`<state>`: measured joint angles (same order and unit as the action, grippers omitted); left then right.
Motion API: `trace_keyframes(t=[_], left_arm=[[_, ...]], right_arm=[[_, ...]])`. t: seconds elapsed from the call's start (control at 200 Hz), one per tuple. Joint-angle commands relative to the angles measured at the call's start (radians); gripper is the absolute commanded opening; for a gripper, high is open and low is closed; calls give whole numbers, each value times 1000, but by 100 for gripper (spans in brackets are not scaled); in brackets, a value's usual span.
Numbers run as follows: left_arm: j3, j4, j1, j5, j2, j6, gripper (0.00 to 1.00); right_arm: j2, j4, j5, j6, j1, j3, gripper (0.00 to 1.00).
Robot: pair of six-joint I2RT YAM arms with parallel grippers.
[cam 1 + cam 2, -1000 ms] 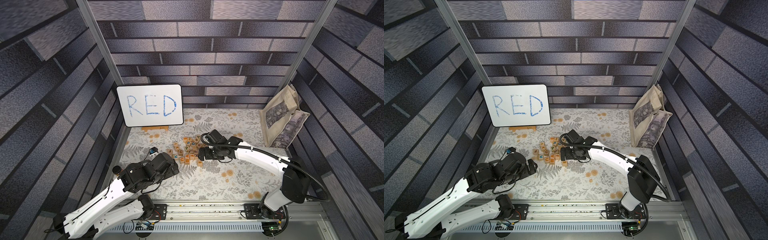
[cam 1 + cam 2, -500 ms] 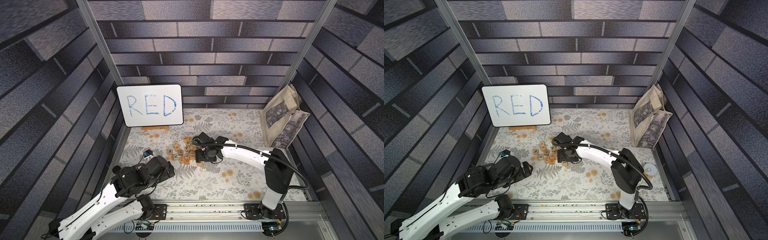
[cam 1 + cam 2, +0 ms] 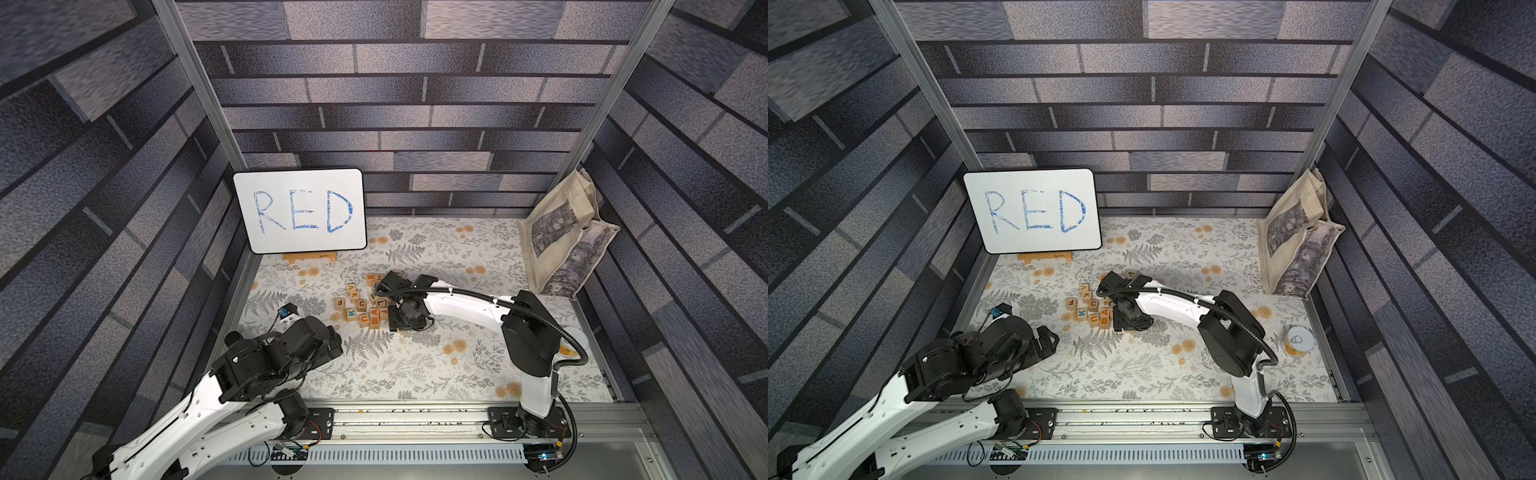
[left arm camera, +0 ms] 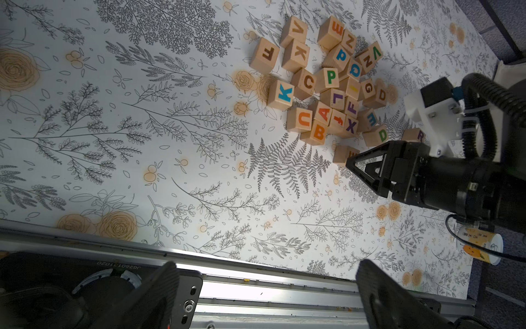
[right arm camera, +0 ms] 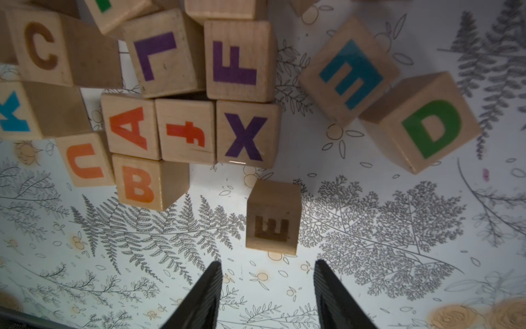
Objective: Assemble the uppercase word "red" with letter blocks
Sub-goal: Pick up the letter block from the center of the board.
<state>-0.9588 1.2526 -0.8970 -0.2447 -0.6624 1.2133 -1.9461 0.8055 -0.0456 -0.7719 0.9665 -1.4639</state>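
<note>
Floral tabletop (image 3: 415, 374) under clustered letter blocks (image 3: 361, 309), can (image 3: 1299, 340), whiteboard (image 3: 299, 212), bag (image 3: 561, 245)

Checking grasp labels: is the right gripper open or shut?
Open: the right gripper shows its fingers apart, nothing between them; the lone E block lies beyond the tips.

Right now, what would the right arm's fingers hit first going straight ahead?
Probably the lone block with a brown E, just ahead of the right gripper, lined up with the gap between its fingers; depth is unclear.
</note>
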Motion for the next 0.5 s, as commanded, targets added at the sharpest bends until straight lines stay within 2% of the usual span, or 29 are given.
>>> trace_keyframes(t=[0.0, 0.105, 0.281, 0.391, 0.496], left_arm=[[0, 40, 0, -25, 12, 12, 100], [-3, 47, 0, -26, 18, 12, 100], [-7, 48, 6, -24, 22, 5, 100], [-9, 46, 12, -21, 22, -5, 100], [-10, 39, 22, -11, 18, -16, 100]], right_arm=[[-27, 59, -14, -38, 11, -27, 48], [-45, 70, -12, -62, 10, -27, 44], [-66, 72, -23, -70, 10, -35, 42], [-70, 83, -31, -69, 10, -54, 31], [-114, 104, -50, -70, 10, -72, 27]])
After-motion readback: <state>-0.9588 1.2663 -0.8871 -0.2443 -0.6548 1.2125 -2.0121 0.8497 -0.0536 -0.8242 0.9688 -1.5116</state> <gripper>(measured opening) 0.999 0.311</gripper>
